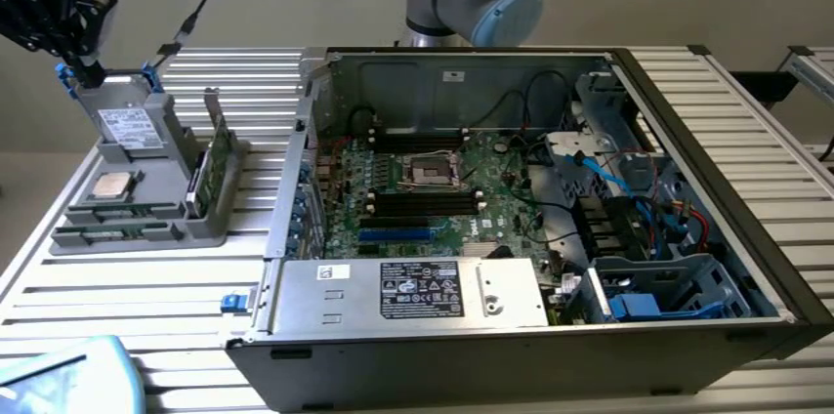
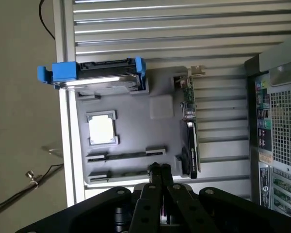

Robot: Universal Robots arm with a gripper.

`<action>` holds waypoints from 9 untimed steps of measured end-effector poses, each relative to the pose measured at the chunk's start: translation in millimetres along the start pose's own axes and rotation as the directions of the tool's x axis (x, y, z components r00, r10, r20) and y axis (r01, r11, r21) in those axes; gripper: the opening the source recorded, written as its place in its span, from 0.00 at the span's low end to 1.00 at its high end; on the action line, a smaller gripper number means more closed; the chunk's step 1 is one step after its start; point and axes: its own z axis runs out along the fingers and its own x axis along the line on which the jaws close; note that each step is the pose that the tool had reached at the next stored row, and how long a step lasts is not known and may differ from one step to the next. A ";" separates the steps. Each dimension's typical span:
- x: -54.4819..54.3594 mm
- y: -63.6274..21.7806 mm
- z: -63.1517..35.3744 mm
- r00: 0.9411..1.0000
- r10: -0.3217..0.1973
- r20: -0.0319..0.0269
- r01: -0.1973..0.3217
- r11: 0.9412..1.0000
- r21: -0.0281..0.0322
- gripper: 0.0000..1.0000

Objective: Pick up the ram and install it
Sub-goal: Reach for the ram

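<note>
Grey tray (image 1: 195,228): moulded parts holder on the slatted worktop (image 1: 156,307), at the left of the exterior view, beside the open case (image 1: 521,365).
Ram (image 1: 124,209): thin green stick set on edge in a long tray slot, just beside the CPU (image 1: 115,185). A similar slot runs alongside it nearer the tray's edge, and its contents are hard to tell.
Ram, wrist view: the ram (image 2: 123,156) shows edge-on as a dark line between two grey end blocks.
Neighbours: drive (image 1: 131,126) with blue brackets at the tray's far end; card (image 1: 215,170) upright along the side nearest the case.
Gripper (image 1: 81,58): at the upper left of the exterior view, above the tray's drive end and well apart from the ram.
Gripper state: fingers pressed together with nothing between them, as the wrist view shows at the gripper (image 2: 160,169).
Step in hand: reaching the ram for pick-up, not yet at it.
Handling advice: part the fingers before descending. Centre them over the stick's mid-length and line them up square to its long axis, so the pads meet the flat faces and not the chips' edges.
Lift: probably best straight up out of the slot, without twisting.
Risks: clipping the CPU or the end blocks; an off-centre grip would let the stick tilt.
</note>
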 end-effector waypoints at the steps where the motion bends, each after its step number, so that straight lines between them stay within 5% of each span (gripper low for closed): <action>1: 4.7 -1.0 0.4 1.000 0.000 0.000 0.000 1.000 0.000 0.10; 5: 17.0 -9.9 1.9 1.000 0.000 -0.005 0.000 1.000 -0.003 0.10; 9: 17.2 -22.5 2.6 1.000 0.001 -0.023 -0.002 1.000 -0.007 0.10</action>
